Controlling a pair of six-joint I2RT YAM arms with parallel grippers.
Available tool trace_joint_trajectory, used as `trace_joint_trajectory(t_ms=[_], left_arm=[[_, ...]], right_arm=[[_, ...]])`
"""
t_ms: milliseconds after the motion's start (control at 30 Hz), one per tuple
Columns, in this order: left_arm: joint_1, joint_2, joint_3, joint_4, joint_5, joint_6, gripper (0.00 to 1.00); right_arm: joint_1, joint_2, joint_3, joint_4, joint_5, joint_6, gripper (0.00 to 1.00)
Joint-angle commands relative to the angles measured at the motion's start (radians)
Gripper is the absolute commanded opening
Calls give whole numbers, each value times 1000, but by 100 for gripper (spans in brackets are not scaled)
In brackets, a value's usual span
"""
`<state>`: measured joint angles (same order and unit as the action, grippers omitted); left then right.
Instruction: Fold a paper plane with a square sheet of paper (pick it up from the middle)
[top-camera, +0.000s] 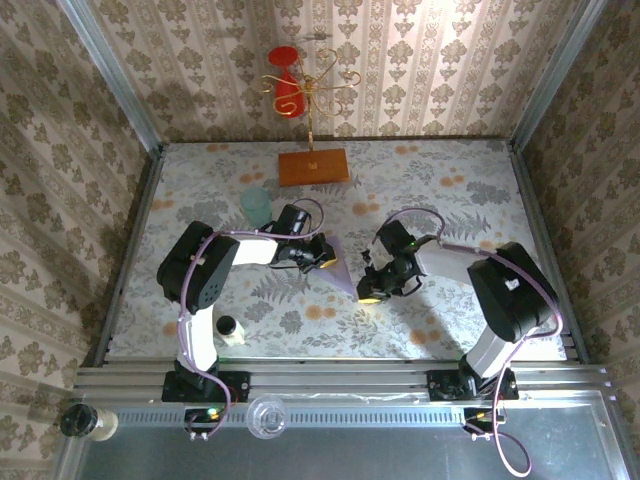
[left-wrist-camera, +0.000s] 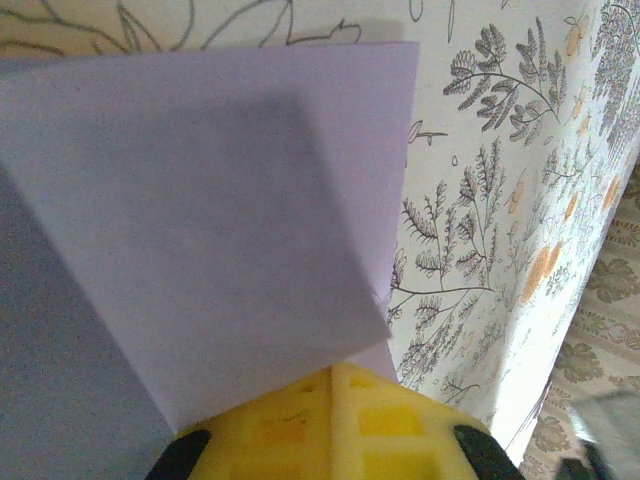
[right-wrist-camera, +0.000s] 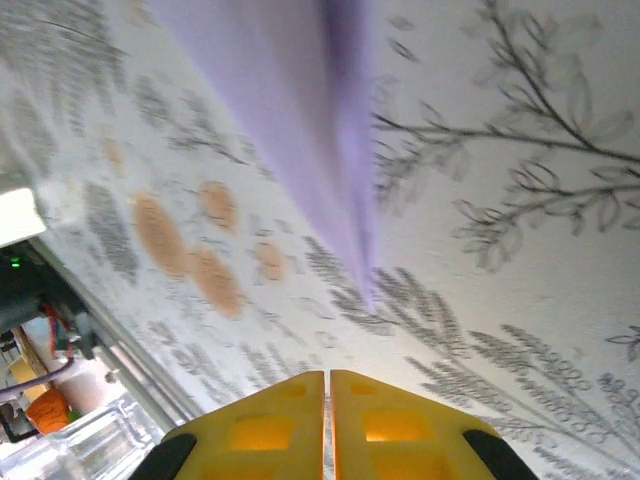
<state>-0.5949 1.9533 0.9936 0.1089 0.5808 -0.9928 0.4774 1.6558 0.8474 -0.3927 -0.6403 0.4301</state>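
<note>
One folded lilac paper (top-camera: 340, 272) is clamped by the left gripper (top-camera: 323, 261), its point stretched toward 4 o'clock in the top view. The right gripper (top-camera: 368, 296) is seen with fingers drawn nearly together on nothing, the paper's tip just beyond them at 12 o'clock.

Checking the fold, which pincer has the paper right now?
The left pincer: the paper is clamped in it. The right pincer is nearly shut, just short of the paper's tip.
</note>
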Motion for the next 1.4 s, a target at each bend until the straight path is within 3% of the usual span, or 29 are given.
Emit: trace_joint_trajectory(t_ms=[0,533,933,1367], left_arm=[[3,104,-55,-206,-141,19,3],[-4,92,-37,-210,-131,23,3],[-19,-41,48,-108,-76,78,6],[-80,-147,-62,40,-86,105,7]], right_arm=[[1,-17,49,33,-3,57,12],[33,212,184,48,87,75,3],[17,267,117,9,149,53,2],[13,291,110,-16,164,68,0]])
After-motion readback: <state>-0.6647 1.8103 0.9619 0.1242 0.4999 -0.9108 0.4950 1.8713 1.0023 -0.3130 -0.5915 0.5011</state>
